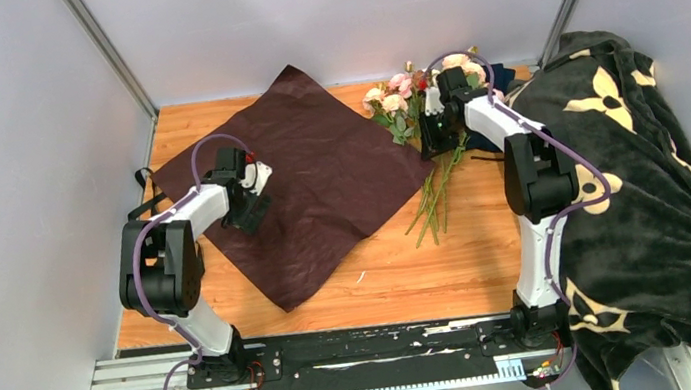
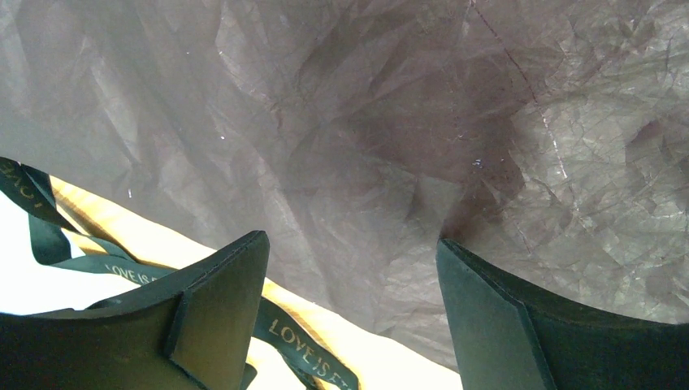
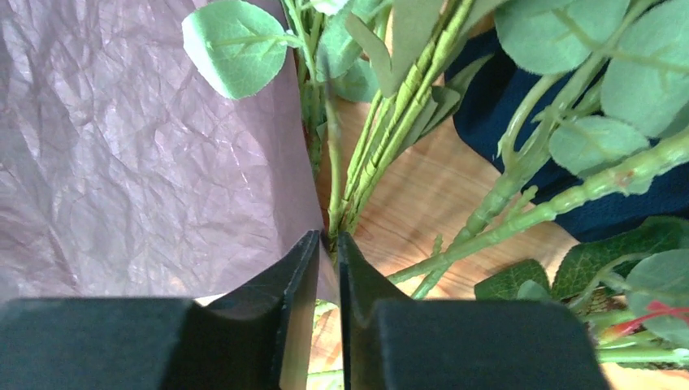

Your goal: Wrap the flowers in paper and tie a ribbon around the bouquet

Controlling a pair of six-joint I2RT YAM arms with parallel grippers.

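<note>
Beside paper (image 1: pixel 318 168), flowers (image 1: pixel 395 100), paper corner perhaps pinched

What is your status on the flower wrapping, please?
Left gripper open above crinkly burgundy paper sheet. Right gripper closing on paper corner over stems of pale pink rose bunch. Nothing blocking.

The left arm (image 1: pixel 185 214) bends at the elbow and reaches forward and inward, its left gripper (image 2: pixel 349 244) pointing down with the jaws spread wide. The right arm (image 1: pixel 530 171) stretches farther out, wrist turned inward, the right gripper (image 3: pixel 327 237) low, its jaws almost together with a thin slit between them.
</note>
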